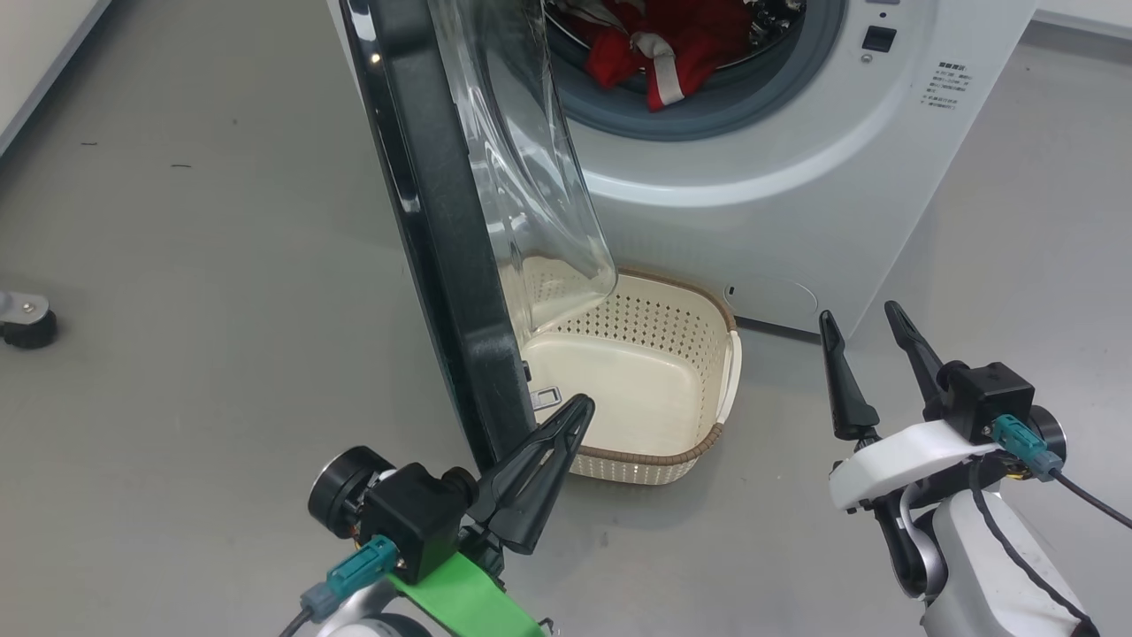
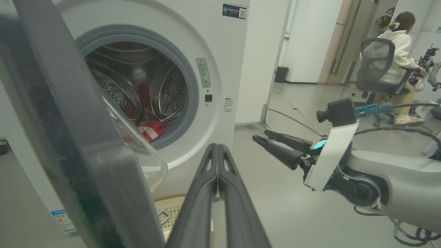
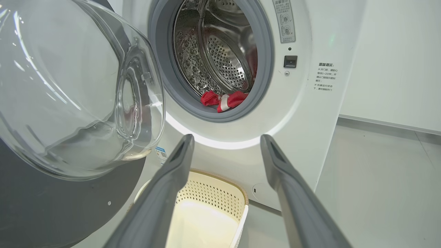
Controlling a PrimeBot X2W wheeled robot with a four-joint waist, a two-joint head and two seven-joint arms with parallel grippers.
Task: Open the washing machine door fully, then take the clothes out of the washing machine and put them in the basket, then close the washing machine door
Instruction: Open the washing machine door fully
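The washing machine (image 1: pixel 778 177) (image 2: pixel 227 69) (image 3: pixel 310 103) stands with its door (image 1: pixel 442 239) (image 2: pixel 69 137) (image 3: pixel 69 103) swung out towards me, edge-on in the head view. Red clothes (image 1: pixel 672 44) (image 2: pixel 151 129) (image 3: pixel 225 100) with white trim lie at the drum's front lip. The cream basket (image 1: pixel 707 318) (image 3: pixel 237 196) sits empty on the floor below the opening, partly behind the door's glass bowl. My left gripper (image 1: pixel 579 409) (image 2: pixel 217 148) is shut and empty, its tips just right of the door's lower edge. My right gripper (image 1: pixel 862 317) (image 2: pixel 259 134) (image 3: pixel 227 137) hangs open right of the basket.
A grey floor (image 1: pixel 177 265) spreads to the left and right of the machine. A caster wheel (image 1: pixel 26 323) sits at the far left. In the left wrist view a person (image 2: pixel 396 48) sits on an office chair in the background, with cables (image 2: pixel 293 113) on the floor.
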